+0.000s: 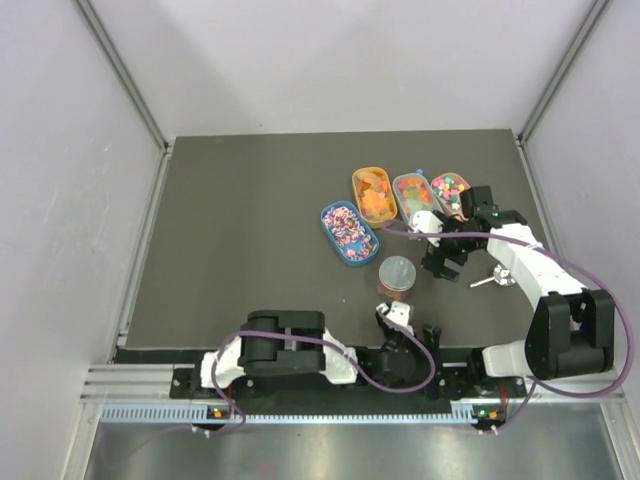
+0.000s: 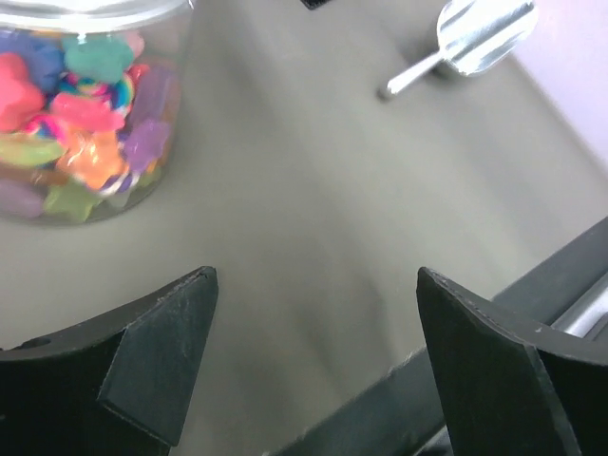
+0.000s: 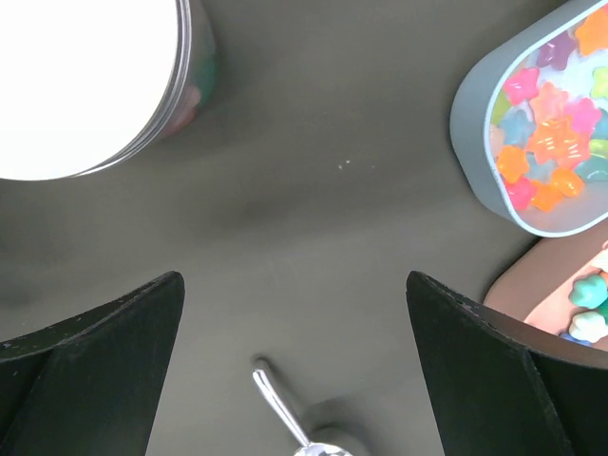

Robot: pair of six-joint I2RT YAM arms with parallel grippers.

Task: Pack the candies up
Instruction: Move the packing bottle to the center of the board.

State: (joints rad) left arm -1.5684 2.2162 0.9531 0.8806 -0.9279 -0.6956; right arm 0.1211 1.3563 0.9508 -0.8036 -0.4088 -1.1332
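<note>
The candies [image 1: 375, 195] are lying in four oval trays [image 1: 324, 215] at the far right of the desk [image 1: 240, 230], and more are sitting in a lidded clear jar [image 1: 397, 277] nearer the arms. The left jaws are being held wide apart and empty, with the jar standing just beyond them. The right jaws are being held open and empty too, right of the jar and just near of the trays. A metal scoop [image 1: 492, 280] is lying to their right.

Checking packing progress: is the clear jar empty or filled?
Filled: in the left wrist view, colourful candies pile behind the clear wall of the jar, nearly to its top.
</note>
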